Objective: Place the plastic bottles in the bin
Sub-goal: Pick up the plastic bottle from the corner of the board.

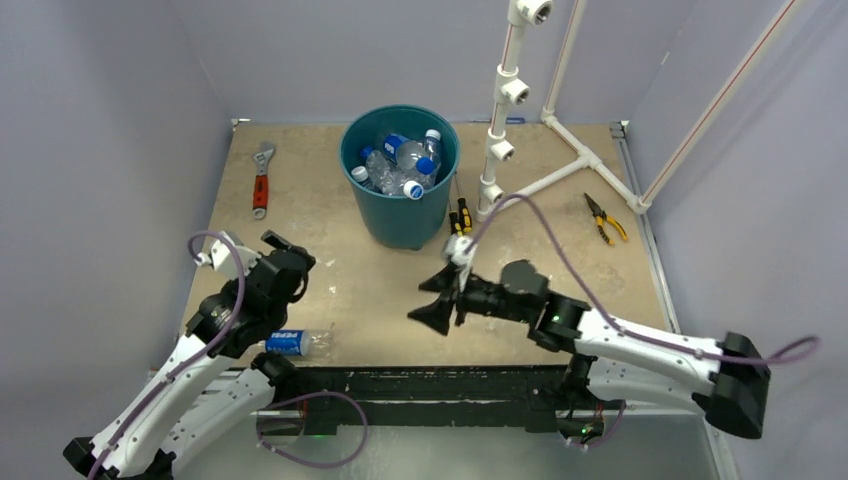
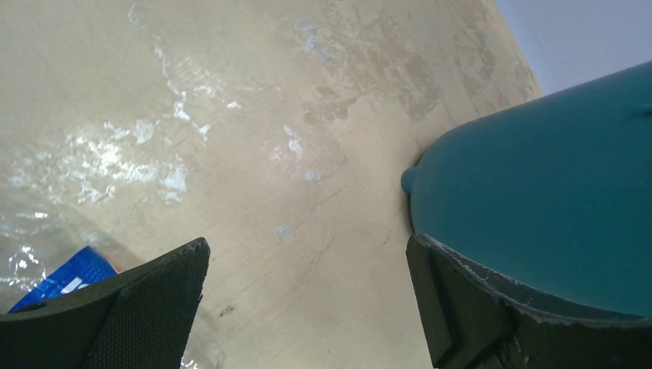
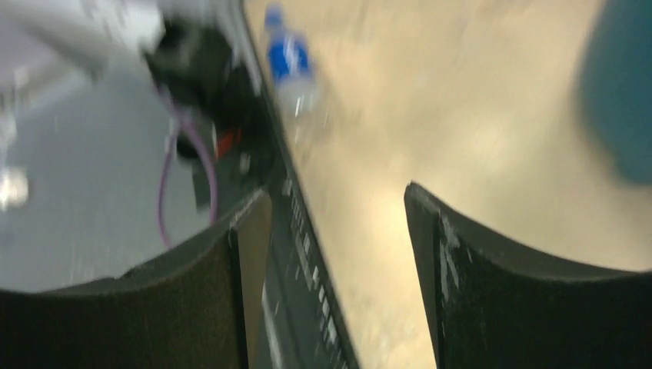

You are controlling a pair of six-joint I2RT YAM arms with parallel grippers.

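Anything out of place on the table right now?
One blue-labelled bottle lies on its side at the near edge of the table, outside the bin, which holds the other bottles. Nothing looks spilled or damaged.

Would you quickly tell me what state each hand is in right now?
Left hand: open, holding nothing.
Right hand: open, holding nothing.

The tan table (image 1: 350, 285) bears the teal bin (image 1: 400, 212), one bottle (image 1: 292, 343), a wrench (image 1: 261, 182), screwdrivers (image 1: 461, 218), pliers (image 1: 606, 218) and a white pipe frame (image 1: 560, 170)
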